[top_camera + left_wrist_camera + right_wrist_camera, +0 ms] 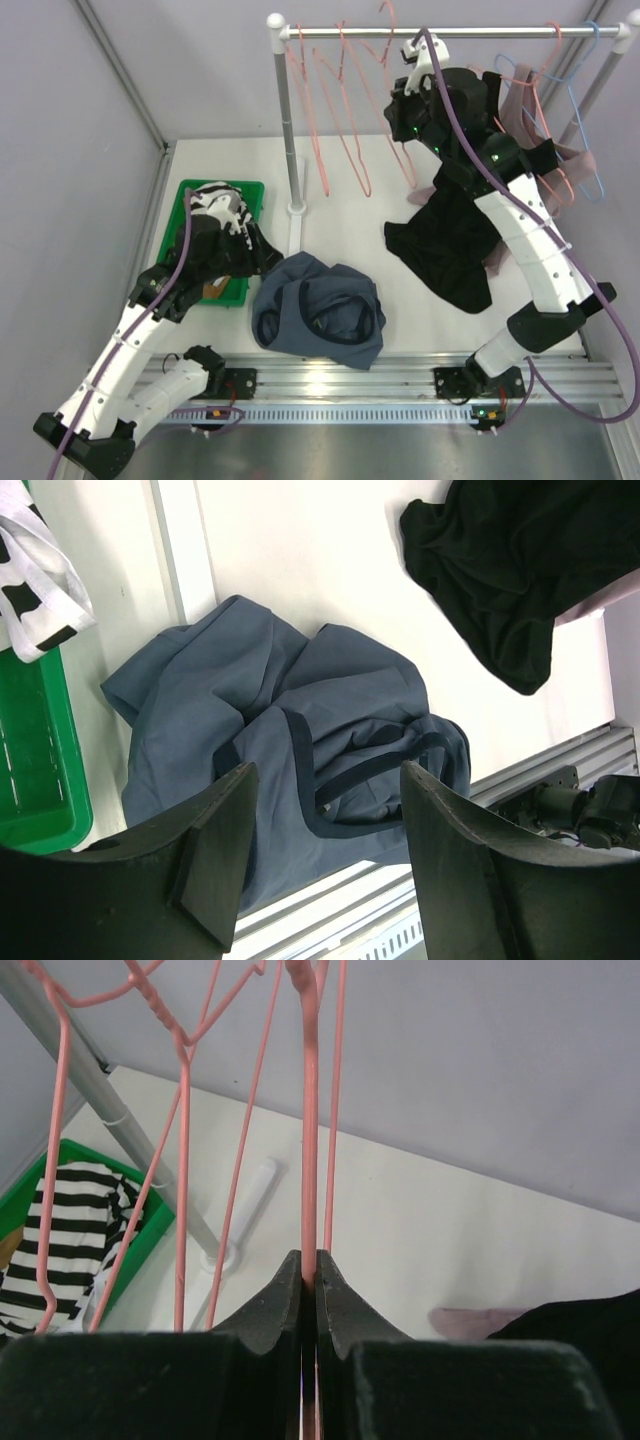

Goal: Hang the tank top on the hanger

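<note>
The tank top (pixel 300 750), soft slate-blue fabric with darker edging, lies crumpled on the tabletop (pixel 320 570) beyond the left jaws, which stand apart. A green plastic bin (pixel 40 780) beside them holds striped cloth (pixel 40 580). The right jaws are clamped on the thin pink wire hanger (pixel 309 1160).

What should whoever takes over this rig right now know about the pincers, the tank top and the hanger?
The right pincer is shut on a wire of the hanger, up by the rail; whether the hook is on the rail cannot be told.
The left pincer is open and empty, raised over the tank top.
The tank top lies crumpled on the table near the front edge, apart from the black garment.
Done: hanger gripped.
Left: pick up the tank top and thread it onto the hanger.
</note>
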Robot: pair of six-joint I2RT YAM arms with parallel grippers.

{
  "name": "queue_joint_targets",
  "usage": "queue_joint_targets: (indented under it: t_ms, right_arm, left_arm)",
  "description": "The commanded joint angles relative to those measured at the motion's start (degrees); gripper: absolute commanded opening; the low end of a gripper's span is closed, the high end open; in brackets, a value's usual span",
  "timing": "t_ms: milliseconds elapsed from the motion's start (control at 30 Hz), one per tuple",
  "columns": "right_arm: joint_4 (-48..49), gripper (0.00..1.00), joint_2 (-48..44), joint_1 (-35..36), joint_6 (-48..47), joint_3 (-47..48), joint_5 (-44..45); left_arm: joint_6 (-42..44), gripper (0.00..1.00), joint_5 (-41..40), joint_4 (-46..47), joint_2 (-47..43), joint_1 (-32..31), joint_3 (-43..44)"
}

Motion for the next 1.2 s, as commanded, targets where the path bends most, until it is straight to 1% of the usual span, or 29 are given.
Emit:
queue_joint_targets:
  t_ms: [0,133,233,333,400,433,467,533,567,600,633,667,700,733,767,800,833,967,1100,1167]
  right_arm:
    - [2.9,0.00,-4.0,-0.3,0.6,-2.1,0.5]
    - [3.1,0.00,-7.5,-0.3,1.2,-5.9,1.2]
    - [2.9,0.00,-11.9,-0.2,2.6,-10.6,2.1]
    - [2.6,0.00,-18.3,-0.2,4.5,-18.0,2.5]
    - [2.1,0.00,-24.2,-0.2,6.9,-24.5,2.2]
    - [1.5,0.00,-26.3,-0.2,7.8,-26.8,0.8]
    - [1.1,0.00,-30.4,-0.3,9.4,-31.3,-0.5]
    - [-0.8,0.00,-34.4,-0.2,11.2,-35.5,-3.9]
    - [-1.4,0.00,-38.1,-0.1,12.7,-39.5,-5.3]
    - [-2.1,0.00,-39.8,-0.1,13.3,-41.4,-7.9]
    - [-2.8,0.00,-41.3,-0.1,14.0,-44.9,-9.2]
    - [-3.9,0.00,-44.3,0.3,15.2,-46.6,-10.5]
    - [-4.6,0.00,-45.6,0.5,15.8,-48.1,-13.5]
    - [-5.4,0.00,-46.7,1.2,16.3,-50.7,-14.4]
    - [-6.4,0.00,-48.8,1.4,17.2,-51.9,-15.1]
    - [-6.9,0.00,-49.6,2.0,17.7,-53.1,-16.6]
    - [-7.3,0.00,-50.5,2.2,18.2,-54.8,-17.3]
    - [-9.0,0.00,-55.2,4.1,20.1,-58.8,-19.3]
    - [-10.7,0.00,-57.6,4.3,20.8,-61.0,-21.6]
    - [-11.5,0.00,-58.9,4.3,20.8,-61.3,-22.3]
  left_arm:
    - [1.1,0.65,1.1,1.3,-0.4,-0.2,-0.6]
    - [1.2,0.66,1.3,1.5,0.5,-0.2,-1.1]
    - [0.7,0.65,1.3,1.4,1.8,-0.2,-1.7]
    - [-0.7,0.64,1.2,2.3,3.0,-0.3,-3.0]
    - [-1.1,0.62,0.4,2.7,4.1,-0.6,-4.0]
    - [-1.4,0.61,-0.3,2.8,4.4,-0.9,-4.3]
    - [-2.0,0.60,-1.1,3.0,4.7,-1.4,-4.6]
    - [-2.6,0.59,-4.8,2.9,5.5,-3.9,-4.8]
    - [-3.1,0.59,-6.5,2.9,6.2,-6.5,-4.7]
    - [-3.5,0.59,-11.2,2.8,6.6,-8.0,-4.5]
    - [-4.4,0.58,-13.2,2.5,7.3,-9.6,-4.3]
    - [-4.9,0.58,-15.5,2.1,8.2,-12.8,-4.0]
    - [-5.4,0.58,-19.2,2.0,8.8,-14.3,-4.0]
    - [-6.5,0.58,-21.2,1.7,9.4,-15.7,-3.8]
    - [-7.0,0.57,-23.0,1.4,10.9,-18.3,-3.3]
    - [-7.6,0.57,-24.8,0.6,11.7,-19.5,-3.2]
    - [-8.6,0.57,-28.5,0.3,12.4,-21.0,-2.9]
    - [-10.5,0.57,-36.1,-0.8,18.7,-28.7,-0.5]
    - [-11.8,0.57,-41.7,-3.0,24.9,-33.3,2.8]
    - [-12.6,0.57,-44.4,-5.7,28.5,-34.7,5.3]
